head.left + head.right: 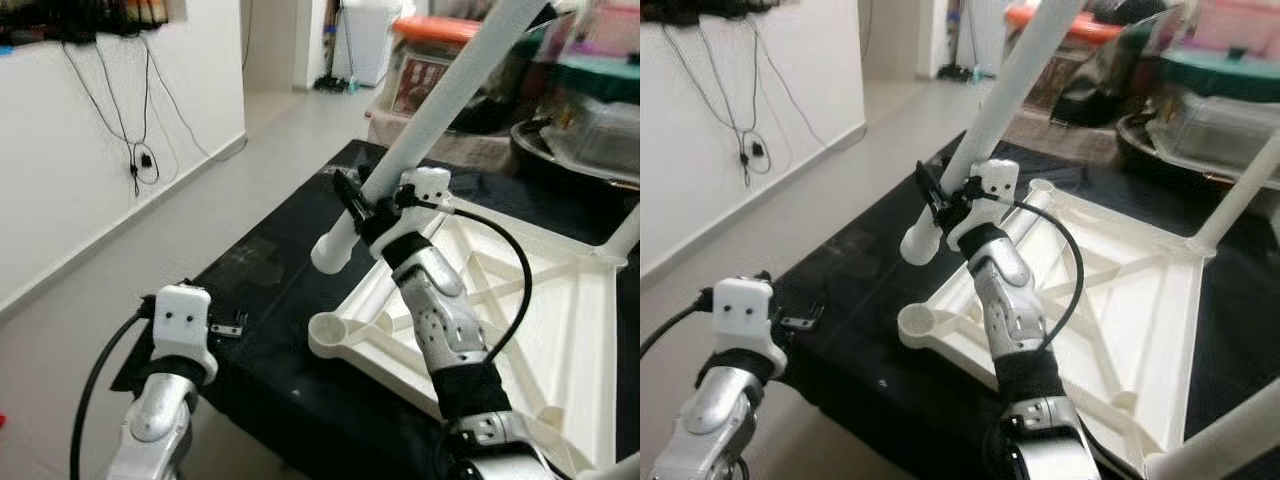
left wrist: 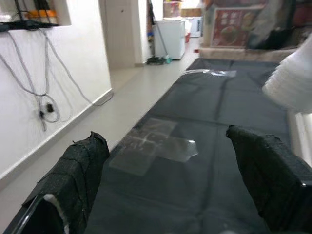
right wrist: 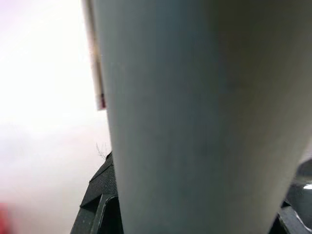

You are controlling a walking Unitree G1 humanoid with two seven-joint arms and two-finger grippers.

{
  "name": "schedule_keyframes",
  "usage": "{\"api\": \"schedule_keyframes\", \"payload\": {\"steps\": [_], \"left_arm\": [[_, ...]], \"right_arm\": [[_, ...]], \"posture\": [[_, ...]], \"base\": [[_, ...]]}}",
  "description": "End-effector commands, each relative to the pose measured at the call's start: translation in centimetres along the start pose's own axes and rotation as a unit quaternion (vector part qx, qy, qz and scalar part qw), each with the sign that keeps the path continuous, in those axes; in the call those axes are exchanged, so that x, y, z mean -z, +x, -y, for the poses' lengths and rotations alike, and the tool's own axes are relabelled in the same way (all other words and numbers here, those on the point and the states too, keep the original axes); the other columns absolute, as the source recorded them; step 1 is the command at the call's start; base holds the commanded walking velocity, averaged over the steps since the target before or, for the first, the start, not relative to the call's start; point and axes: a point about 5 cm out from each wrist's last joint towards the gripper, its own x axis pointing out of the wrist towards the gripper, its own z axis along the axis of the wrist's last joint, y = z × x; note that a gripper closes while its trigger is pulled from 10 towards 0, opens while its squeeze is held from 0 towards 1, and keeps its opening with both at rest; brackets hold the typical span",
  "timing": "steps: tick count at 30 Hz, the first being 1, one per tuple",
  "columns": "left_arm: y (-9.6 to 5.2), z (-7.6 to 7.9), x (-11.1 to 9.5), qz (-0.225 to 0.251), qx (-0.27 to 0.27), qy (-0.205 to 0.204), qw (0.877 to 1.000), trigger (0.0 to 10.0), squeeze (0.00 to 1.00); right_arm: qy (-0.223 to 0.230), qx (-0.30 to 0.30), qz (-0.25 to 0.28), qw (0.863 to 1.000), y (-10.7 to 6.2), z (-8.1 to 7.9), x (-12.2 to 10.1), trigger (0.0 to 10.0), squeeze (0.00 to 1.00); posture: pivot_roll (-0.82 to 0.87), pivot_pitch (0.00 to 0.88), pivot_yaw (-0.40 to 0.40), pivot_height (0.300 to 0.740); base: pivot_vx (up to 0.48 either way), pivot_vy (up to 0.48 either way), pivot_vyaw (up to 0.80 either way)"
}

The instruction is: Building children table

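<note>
Left gripper [image 2: 170,190] sits nearest, at the lower left of the head views on its silver arm, hovering over the near left edge of the black cloth-covered surface [image 1: 270,300]. Its 2 black fingers [image 2: 73,180] are spread wide with nothing between them, so it's released. Through the gap you can see a patch of clear shiny tape [image 2: 156,146] stuck flat on the cloth.

Just right of centre, the right gripper [image 1: 357,208] reaches up from the bottom of the frame on its silver arm and is clenched around the long white plastic table leg [image 1: 440,100], gripping it close to its lower end. That leg is tilted, running from the middle of the frame up toward the upper right, and its lower end hangs in the air above the cloth, just up and left of the nearest corner socket. In the right wrist view the leg is a big pale blur right up against the camera.

Lying upside down on the cloth, at the lower right and centre right, is the white plastic table top with cross ribs [image 1: 560,330]. Its round corner socket [image 1: 328,330] at the near left corner is open. 2 more white legs [image 1: 1240,195] already stand in other corners at the right edge.

Further back, upper right, there are stacked storage boxes [image 1: 600,120], blurry. At the upper left, black cables [image 1: 140,150] dangle down a white wall [image 1: 60,200], and a pale floor [image 1: 200,220] runs toward a doorway at the top.
</note>
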Motion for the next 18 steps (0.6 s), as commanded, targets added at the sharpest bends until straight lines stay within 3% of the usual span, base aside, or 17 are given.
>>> {"api": "schedule_keyframes", "payload": {"steps": [1,5,12,15,17,18], "left_arm": [[-0.4,0.6,0.6,-0.019,0.024,-0.019,0.999,10.0,0.00],[-2.4,2.9,0.7,-0.041,0.103,-0.060,0.992,10.0,0.00],[-4.1,5.4,0.3,-0.055,0.164,-0.098,0.980,10.0,0.00],[-5.1,6.1,0.1,-0.063,0.174,-0.100,0.977,10.0,0.00],[-5.6,6.2,0.0,-0.067,0.176,-0.093,0.978,10.0,0.00],[-5.6,6.2,0.0,-0.067,0.176,-0.093,0.978,10.0,0.00]], "right_arm": [[0.016,-0.032,-0.025,0.999,0.2,0.0,0.3,10.0,0.00],[0.027,-0.126,-0.074,0.989,0.7,0.8,0.2,10.0,0.00],[0.043,-0.211,-0.124,0.969,1.5,0.8,0.3,10.0,0.00],[0.029,-0.266,-0.159,0.950,1.4,0.9,0.4,10.0,0.00],[0.016,-0.318,-0.179,0.931,0.7,1.0,0.5,10.0,0.00],[0.016,-0.318,-0.179,0.931,0.7,1.0,0.5,10.0,0.00]], "posture": [[0.10,0.045,-0.081,0.740],[0.11,0.087,-0.084,0.740],[0.11,0.133,-0.086,0.740],[0.13,0.166,-0.086,0.740],[0.14,0.181,-0.083,0.740],[0.14,0.181,-0.083,0.740]], "base": [[0.000,0.000,0.00],[0.000,0.000,0.00],[0.000,0.000,0.00],[0.000,0.000,0.00],[0.000,0.000,0.00],[0.000,0.000,0.00]]}}
